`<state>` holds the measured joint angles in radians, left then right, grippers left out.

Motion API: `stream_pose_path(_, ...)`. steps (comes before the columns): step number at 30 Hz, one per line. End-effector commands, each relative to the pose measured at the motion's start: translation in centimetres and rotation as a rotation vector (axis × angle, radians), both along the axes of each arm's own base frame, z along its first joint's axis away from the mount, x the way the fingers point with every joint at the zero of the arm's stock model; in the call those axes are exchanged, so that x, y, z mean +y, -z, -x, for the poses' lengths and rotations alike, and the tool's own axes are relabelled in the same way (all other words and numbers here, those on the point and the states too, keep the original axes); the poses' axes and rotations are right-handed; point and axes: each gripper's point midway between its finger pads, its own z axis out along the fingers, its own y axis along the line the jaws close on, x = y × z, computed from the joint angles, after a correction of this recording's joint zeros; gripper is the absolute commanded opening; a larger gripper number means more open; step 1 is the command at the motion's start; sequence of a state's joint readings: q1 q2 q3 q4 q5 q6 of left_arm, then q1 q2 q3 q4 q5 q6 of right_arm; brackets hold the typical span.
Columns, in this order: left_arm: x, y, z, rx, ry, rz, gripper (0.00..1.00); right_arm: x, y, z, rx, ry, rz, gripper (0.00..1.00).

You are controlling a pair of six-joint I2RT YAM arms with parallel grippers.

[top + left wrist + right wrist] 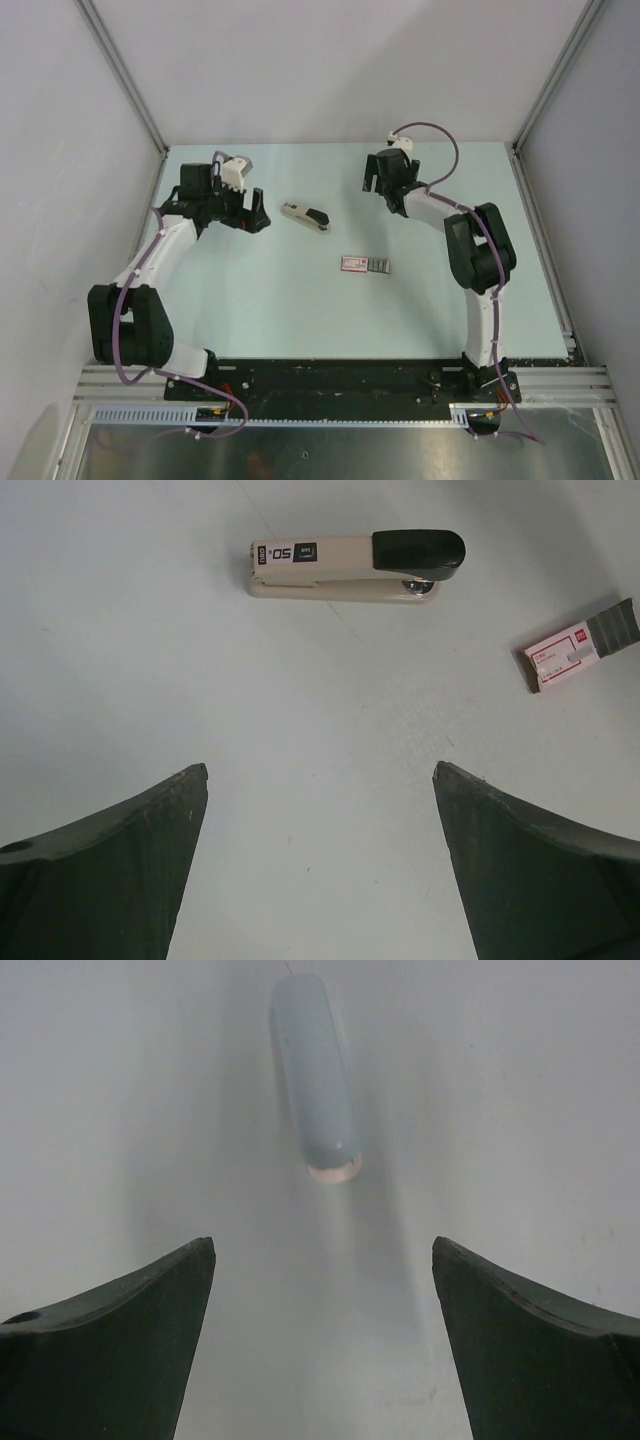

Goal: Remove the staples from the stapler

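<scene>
The stapler, cream-beige on top and base with a black end, lies closed on the pale table near the middle. In the left wrist view the stapler lies crosswise ahead of my fingers. My left gripper is open and empty, a short way to the stapler's left; in its own view the left gripper has wide-apart jaws over bare table. My right gripper is open and empty, to the stapler's upper right, near the back wall. In its own view the right gripper holds nothing. No loose staples show.
A flat red-and-white box with a dark strip at one end lies in front and right of the stapler; it also shows in the left wrist view. A pale blue-grey rounded bar stands ahead of the right gripper. Grey walls enclose the table.
</scene>
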<state>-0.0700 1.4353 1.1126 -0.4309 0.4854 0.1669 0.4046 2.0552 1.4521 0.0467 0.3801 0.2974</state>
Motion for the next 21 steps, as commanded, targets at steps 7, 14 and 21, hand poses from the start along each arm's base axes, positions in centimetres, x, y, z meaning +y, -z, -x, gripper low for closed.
stream_pose_path(7,-0.5,-1.3,-0.5,-0.044,0.034,0.004,1.0,0.4,1.2,-5.8,0.043,-0.019,-0.005,0.8)
stream_pose_path(14,-0.4,-0.8,0.5,-0.034,0.033,0.002,1.0,0.1,2.1,-6.9,0.058,-0.029,-0.006,0.67)
stream_pose_path(21,-0.3,-0.6,1.2,-0.034,0.028,-0.002,0.99,0.0,2.6,-6.9,0.062,-0.048,0.01,0.48)
